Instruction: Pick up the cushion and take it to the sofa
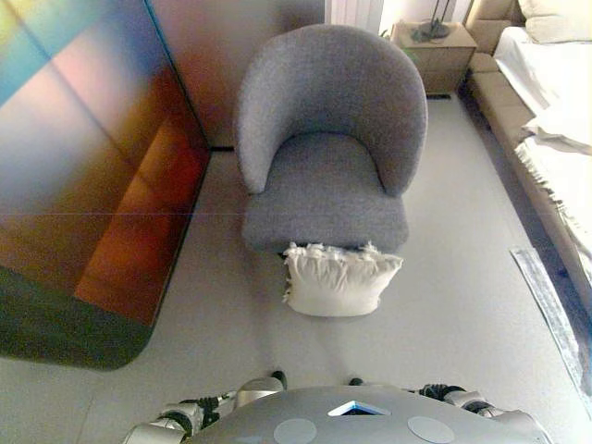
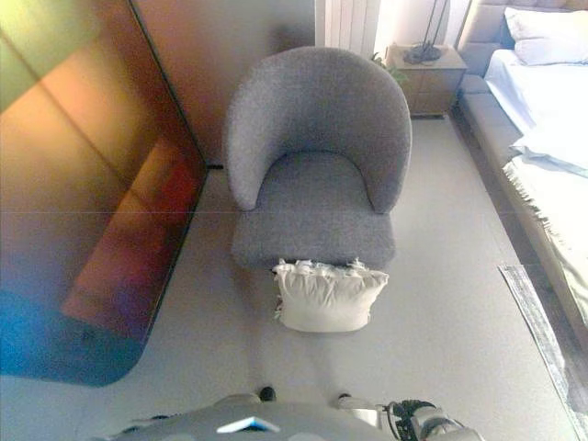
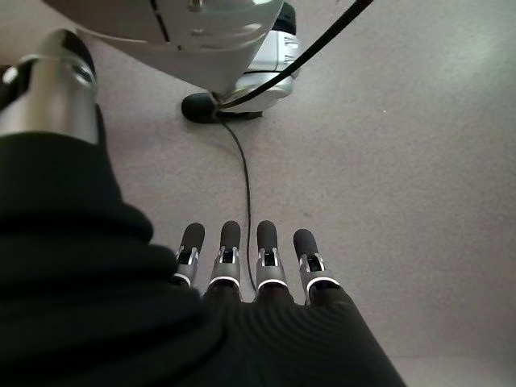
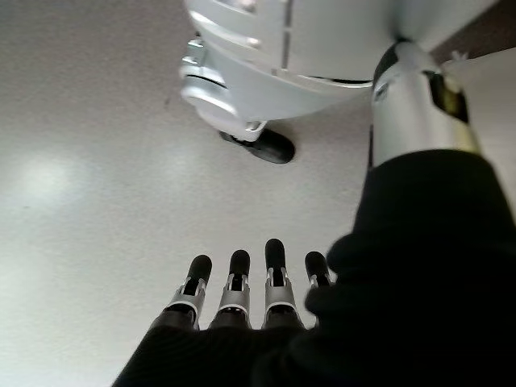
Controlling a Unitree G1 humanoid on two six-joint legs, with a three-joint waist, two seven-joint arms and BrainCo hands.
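Note:
A white cushion (image 1: 338,279) with a fringed top edge stands on the floor, leaning against the front of a grey armchair (image 1: 326,148); it also shows in the right eye view (image 2: 326,295). My left hand (image 3: 246,270) hangs at my side with fingers straight, pointing at the floor, empty. My right hand (image 4: 246,298) hangs the same way, fingers straight and empty. Neither hand shows in the eye views. Both are well short of the cushion.
A large dark glossy panel (image 1: 83,176) stands on the left. A bed with white bedding (image 1: 555,102) runs along the right, with a strip of rug (image 1: 550,310) beside it. A wooden nightstand (image 1: 433,54) stands behind the armchair. Grey floor (image 1: 453,305) surrounds the cushion.

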